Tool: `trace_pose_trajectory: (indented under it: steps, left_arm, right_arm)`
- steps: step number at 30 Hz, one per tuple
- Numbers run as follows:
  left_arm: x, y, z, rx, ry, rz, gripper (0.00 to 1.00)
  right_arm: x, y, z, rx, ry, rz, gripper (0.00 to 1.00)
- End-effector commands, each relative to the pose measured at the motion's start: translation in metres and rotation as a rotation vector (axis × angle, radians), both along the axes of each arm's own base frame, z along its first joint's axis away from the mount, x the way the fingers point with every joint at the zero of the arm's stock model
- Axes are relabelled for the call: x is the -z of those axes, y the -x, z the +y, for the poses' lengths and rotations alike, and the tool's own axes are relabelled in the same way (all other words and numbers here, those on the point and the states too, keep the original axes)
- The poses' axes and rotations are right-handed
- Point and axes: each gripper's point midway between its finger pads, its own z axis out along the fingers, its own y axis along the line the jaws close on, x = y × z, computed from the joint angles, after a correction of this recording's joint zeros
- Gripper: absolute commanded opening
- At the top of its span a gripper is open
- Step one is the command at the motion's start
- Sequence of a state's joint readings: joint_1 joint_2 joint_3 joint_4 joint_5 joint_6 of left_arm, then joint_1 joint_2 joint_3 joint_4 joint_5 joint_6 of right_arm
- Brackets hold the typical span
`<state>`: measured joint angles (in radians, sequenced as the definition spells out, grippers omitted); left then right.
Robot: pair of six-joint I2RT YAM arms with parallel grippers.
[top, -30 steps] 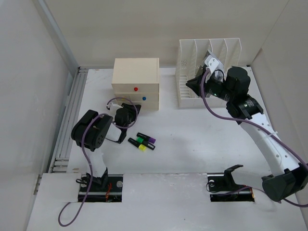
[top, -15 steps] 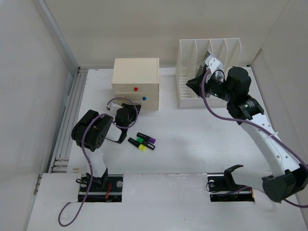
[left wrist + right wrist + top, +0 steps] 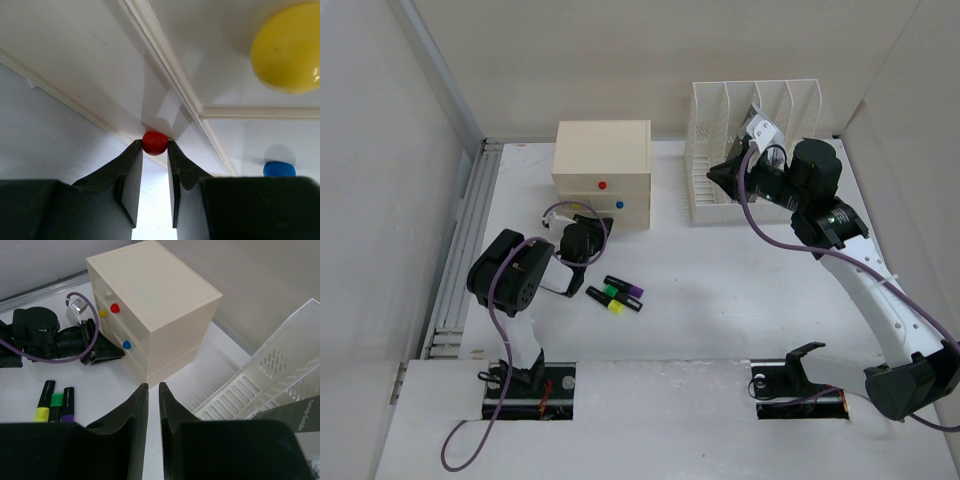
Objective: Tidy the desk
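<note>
The desk is a white tabletop. At its back stands a beige drawer box. In the left wrist view my left gripper lies on its side against the box front, both fingertips pressed on the small red knob. A yellow knob looms close by and a blue knob sits further off. Three highlighters lie on the desk in front of the box. My right gripper hovers beside the file rack, its jaws a narrow slit apart and empty.
A dark booklet stands in the white slotted rack. An aluminium rail runs along the desk's left side. Walls close in on the left, back and right. Two rectangular cutouts hold the arm bases at the near edge.
</note>
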<state>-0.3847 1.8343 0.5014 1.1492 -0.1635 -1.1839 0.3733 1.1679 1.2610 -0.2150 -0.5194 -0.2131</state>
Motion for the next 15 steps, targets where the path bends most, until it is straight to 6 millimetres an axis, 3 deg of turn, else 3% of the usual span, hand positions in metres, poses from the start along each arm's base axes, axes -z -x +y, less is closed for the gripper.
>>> trace_pose_trajectory:
  steps: [1,7,15]
  left_arm:
    - [-0.024,-0.016,0.013,-0.071,-0.024,-0.062,0.11]
    - [-0.02,-0.007,0.016,-0.074,-0.017,-0.053,0.09]
    - [-0.005,0.029,0.01,-0.046,0.015,-0.033,0.09]
  right_arm:
    - [-0.023,0.002,-0.004,0.011,-0.035,-0.072,0.2]
    - [-0.023,0.002,-0.004,0.011,-0.035,-0.072,0.2]
    - [-0.023,0.004,-0.003,0.002,-0.035,-0.072,0.2]
